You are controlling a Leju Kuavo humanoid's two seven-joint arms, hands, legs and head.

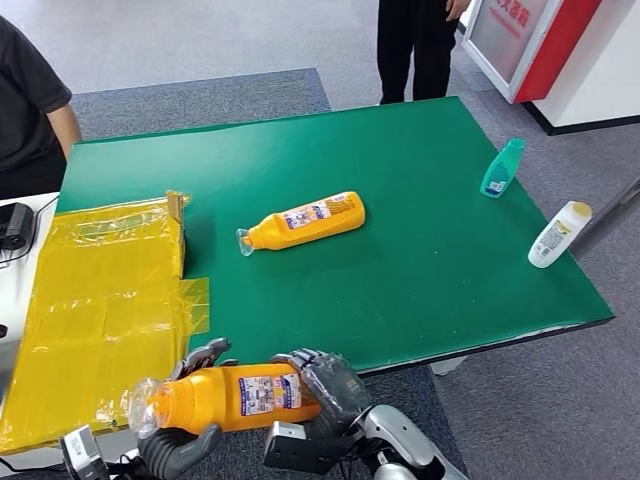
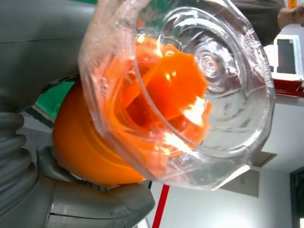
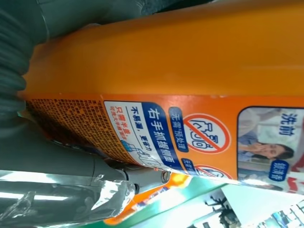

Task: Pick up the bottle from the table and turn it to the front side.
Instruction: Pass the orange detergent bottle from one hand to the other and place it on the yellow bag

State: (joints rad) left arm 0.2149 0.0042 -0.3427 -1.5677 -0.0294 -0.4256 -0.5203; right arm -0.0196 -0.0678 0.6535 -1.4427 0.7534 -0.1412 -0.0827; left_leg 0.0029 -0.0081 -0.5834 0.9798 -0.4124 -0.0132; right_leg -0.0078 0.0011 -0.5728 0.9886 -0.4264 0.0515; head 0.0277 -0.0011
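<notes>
Two hands share one orange bottle [image 1: 226, 397], lifted off the green table [image 1: 423, 280] and held lying sideways in front of the robot, just past the table's near edge. The left hand [image 1: 181, 445] wraps the neck end, its fingers above and below the shoulder beside the clear cap [image 2: 201, 90]; the left wrist view looks straight into that cap, so the grip sits right behind it. The right hand [image 1: 332, 390] closes around the base end, and in the right wrist view the label [image 3: 172, 137] runs along the bottle's flat side with a thumb [image 3: 64, 166] pressed against its edge. Holding both ends like this probably lets the robot roll the bottle about its long axis, which suits turning it to its front. A printed label already faces up toward the head view, though whether that is the front side I cannot tell. A second orange bottle [image 1: 302, 222] lies on its side near the middle of the table, a teal bottle [image 1: 503, 167] and a white bottle [image 1: 558, 233] stand toward the far right edge, and a yellow plastic sheet [image 1: 98, 310] covers the left side. Two people stand by: one [image 1: 30, 110] at the left, another [image 1: 415, 45] behind the table.
</notes>
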